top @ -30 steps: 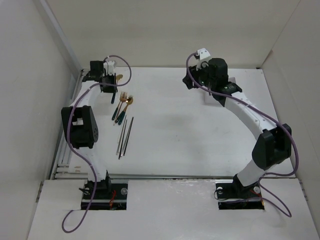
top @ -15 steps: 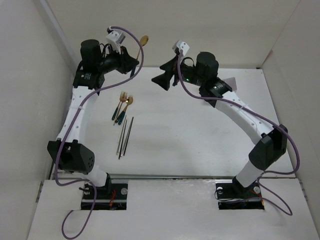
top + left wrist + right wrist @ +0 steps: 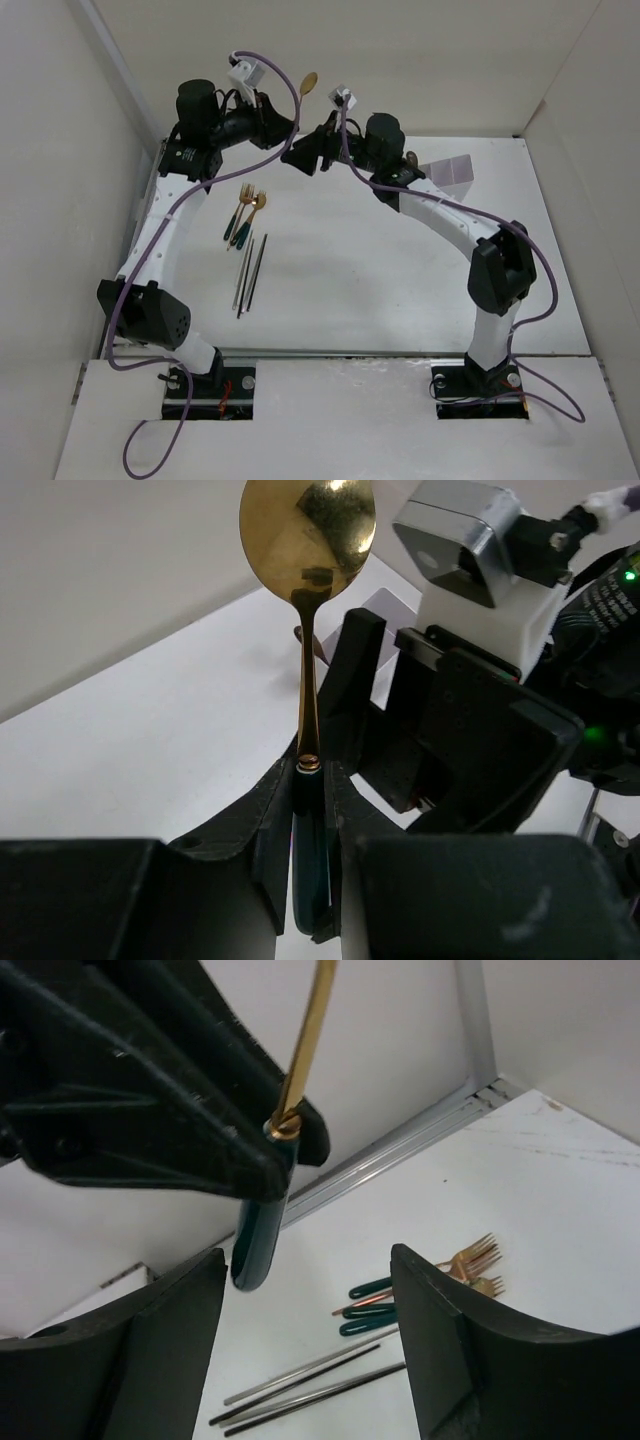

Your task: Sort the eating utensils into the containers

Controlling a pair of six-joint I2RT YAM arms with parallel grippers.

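Slippage is the main worry: the left fingers pinch the gold spoon only where its dark green handle meets the stem. The long stem and bowl stand free above them, so a knock could twist the spoon out and drop it to the surface. The right fingers, spread wide, sit just beside and below that handle. If they close off-centre, or pull while the left pair grips hard, the spoon may lever sideways, or the two heads, close as they are, may collide. A fall would likely land it near the forks and chopsticks lying below the left fingers. That is well apart from the white divided box, which sits beyond and to the right of the right fingers.

The left arm rises tall from its base and bends rightward, its wrist tipped so the spoon points up. The right arm arches up and leftward over the surface, its wrist aimed at the handle.
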